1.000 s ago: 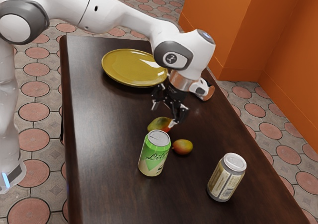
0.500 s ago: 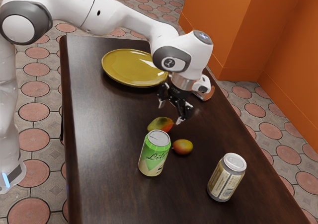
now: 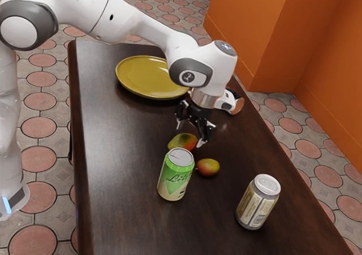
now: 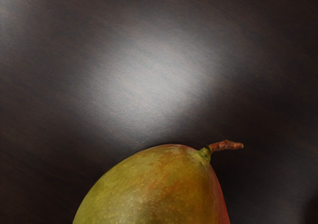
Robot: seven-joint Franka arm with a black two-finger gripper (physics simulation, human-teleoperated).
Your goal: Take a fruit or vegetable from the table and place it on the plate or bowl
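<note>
- Mango [image 3: 182, 141]: lying on the table [image 3: 113, 153] just under the hand, not yet lifted. Green-yellow skin with a red flush, rounded, short brown stem.
- Plate [image 3: 148, 77]: yellow, bare, near the hand on its far side.
- Gripper [image 3: 194, 126]: fingers spread, holding nothing, poised over the mango.
- Second mango [image 3: 207, 166]: smaller, beside the hand, untouched.
- Status: grasp, lift and transfer apparently all remain.

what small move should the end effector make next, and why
Probably ease the end effector straight down until its open fingers straddle the larger mango. In the exterior view it hangs just above that mango, which lies on the table by the green can, and the wrist view has it right under the hand. Closing now would likely miss.
</note>
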